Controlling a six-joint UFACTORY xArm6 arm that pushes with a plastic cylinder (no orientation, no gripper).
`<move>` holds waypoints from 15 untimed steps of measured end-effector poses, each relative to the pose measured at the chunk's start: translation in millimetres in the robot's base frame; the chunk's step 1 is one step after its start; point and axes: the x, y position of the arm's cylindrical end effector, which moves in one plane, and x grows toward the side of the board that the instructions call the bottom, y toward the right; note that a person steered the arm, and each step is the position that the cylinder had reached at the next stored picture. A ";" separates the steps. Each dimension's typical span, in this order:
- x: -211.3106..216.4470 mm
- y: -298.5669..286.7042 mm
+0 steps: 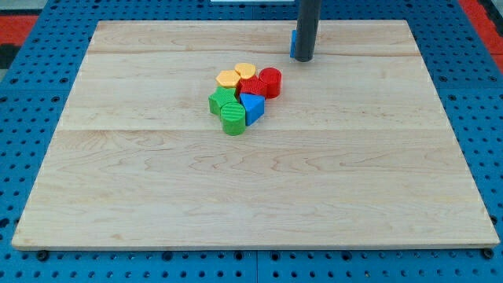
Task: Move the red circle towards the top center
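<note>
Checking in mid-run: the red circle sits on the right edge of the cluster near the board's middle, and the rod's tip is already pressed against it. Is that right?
Not quite. The red circle does sit on the cluster's right edge, but my tip is not touching it. The camera view shows the tip apart from it, up and to the view's right, in front of a blue block near the view's top.

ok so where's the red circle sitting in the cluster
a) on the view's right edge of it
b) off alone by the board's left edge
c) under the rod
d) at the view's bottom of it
a: the red circle sits at the cluster's right edge, beside the red block, with my tip up and right, apart from it.
</note>
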 end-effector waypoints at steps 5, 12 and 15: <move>61.0 10.1; 86.3 -45.0; 69.6 -37.6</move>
